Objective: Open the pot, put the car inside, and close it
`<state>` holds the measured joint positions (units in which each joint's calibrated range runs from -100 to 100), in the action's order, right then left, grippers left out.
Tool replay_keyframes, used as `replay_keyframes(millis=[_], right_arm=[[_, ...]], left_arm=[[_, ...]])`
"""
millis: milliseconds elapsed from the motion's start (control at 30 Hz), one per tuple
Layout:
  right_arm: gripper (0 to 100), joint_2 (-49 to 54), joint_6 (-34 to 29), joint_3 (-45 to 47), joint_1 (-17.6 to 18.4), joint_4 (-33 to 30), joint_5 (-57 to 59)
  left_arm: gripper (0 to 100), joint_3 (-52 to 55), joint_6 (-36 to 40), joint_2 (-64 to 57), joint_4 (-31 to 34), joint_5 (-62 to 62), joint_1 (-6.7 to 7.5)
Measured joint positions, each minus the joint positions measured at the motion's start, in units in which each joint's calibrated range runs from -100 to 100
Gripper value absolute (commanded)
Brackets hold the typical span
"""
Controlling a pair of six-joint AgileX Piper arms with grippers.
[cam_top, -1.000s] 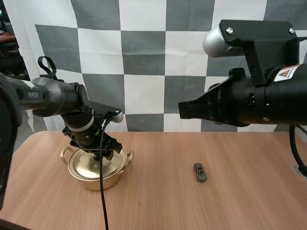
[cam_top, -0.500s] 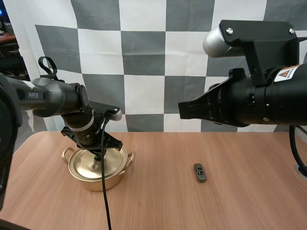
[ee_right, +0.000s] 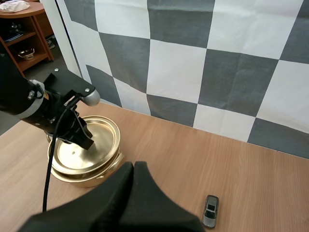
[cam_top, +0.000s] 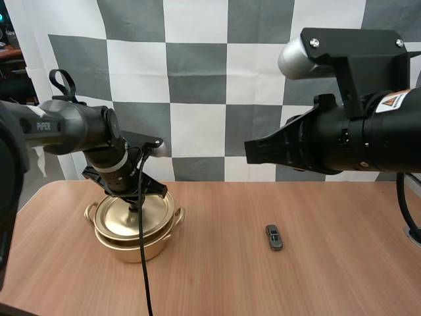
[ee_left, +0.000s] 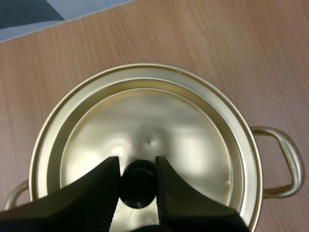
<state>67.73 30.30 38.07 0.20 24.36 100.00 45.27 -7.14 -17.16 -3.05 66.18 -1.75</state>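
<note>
Left gripper: over the pot at the table's left side, fingers pointing down. In the left wrist view, the left gripper has its two fingers set narrow, pinching the lid's black knob from both sides.

Lid: gold, same colour as the pot, held by its knob. High view shows it sitting a little above the pot's rim and offset toward the left, with the pot wall visible beneath it. The right wrist view agrees, with the lid stepped up over the pot. It is probably clear of the rim all round, but I cannot tell at the far edge. In the left wrist view, the lid covers nearly all of the pot; a loop handle of the pot sticks out on each side of it.

Toy car: small, dark grey, lying on bare table well to the right of the pot, touching nothing. Seen also near the right fingers in the right wrist view.

Right gripper: high above the table, fingers pressed together into one dark wedge, holding nothing. High view has it well above the car, tips pointing left.
</note>
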Motion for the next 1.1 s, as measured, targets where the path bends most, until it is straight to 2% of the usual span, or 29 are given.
replay_keyframes(millis=[333,633,767,1000,1033,1100], right_arm=[[0,0.0,0.0,0.1,0.0,-1.87,0.0],[0,0.0,0.0,0.1,0.0,-4.76,0.0],[0,-0.56,0.0,0.1,0.0,-9.11,0.0],[0,-1.96,0.0,0.1,0.0,-11.23,0.0],[0,-2.87,0.0,0.1,0.0,-12.14,0.0],[0,-12.61,-0.09,0.1,0.0,-11.87,-0.05]], left_arm=[[0,-11.26,0.78,-4.72,0.0,13.11,0.0],[0,-25.11,2.29,-18.09,-0.11,29.19,0.0],[0,-26.08,2.29,-25.42,-0.11,33.82,0.0],[0,-26.08,2.29,-28.7,-0.11,33.82,0.0],[0,-26.08,2.29,-30.86,-0.11,33.82,0.0],[0,-26.08,2.29,-38.9,-0.11,33.82,0.0]])
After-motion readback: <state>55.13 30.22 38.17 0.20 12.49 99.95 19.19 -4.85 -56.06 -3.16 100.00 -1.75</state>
